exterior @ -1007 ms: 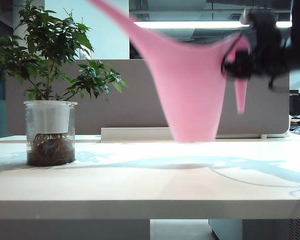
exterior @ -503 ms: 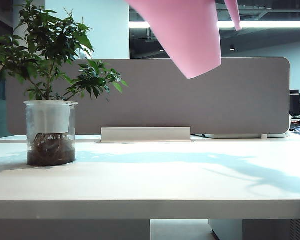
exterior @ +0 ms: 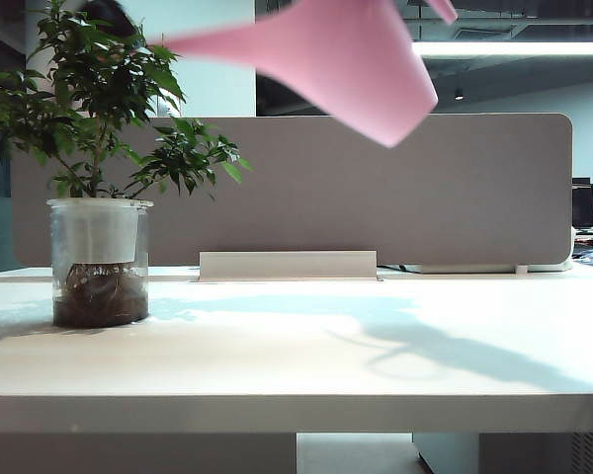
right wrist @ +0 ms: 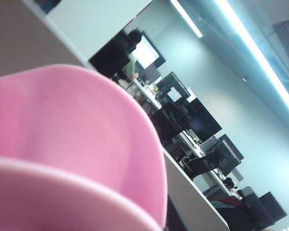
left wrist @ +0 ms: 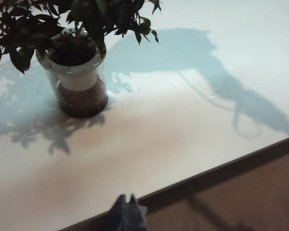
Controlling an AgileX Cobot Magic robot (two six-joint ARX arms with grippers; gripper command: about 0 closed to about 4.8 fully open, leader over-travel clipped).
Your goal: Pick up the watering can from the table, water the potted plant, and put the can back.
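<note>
Large smooth pink plastic watering can now high above the wide white surface, tipped over so its long thin spout runs nearly level toward the crown of the small bushy dark-green potted plant in its clear cylindrical pot. A second ago the can sat low, base near the surface, spout slanting up; half a second ago it had risen so only the base hung in the exterior view; now it has swung left and rolled into a pouring tilt. Judgement: the pick-up is done and the watering step is beginning. No water can be seen leaving the spout (blurred at the tip, among the leaves).

Right gripper is off the top edge of the exterior view, and its own wrist view shows the can's pink wall close up. Fingers not visible, so I cannot tell their state, though the airborne can suggests they are grasping it.

Left gripper held back at the surface's front edge, well apart from the pot, its fingers pressed together, empty.
</note>
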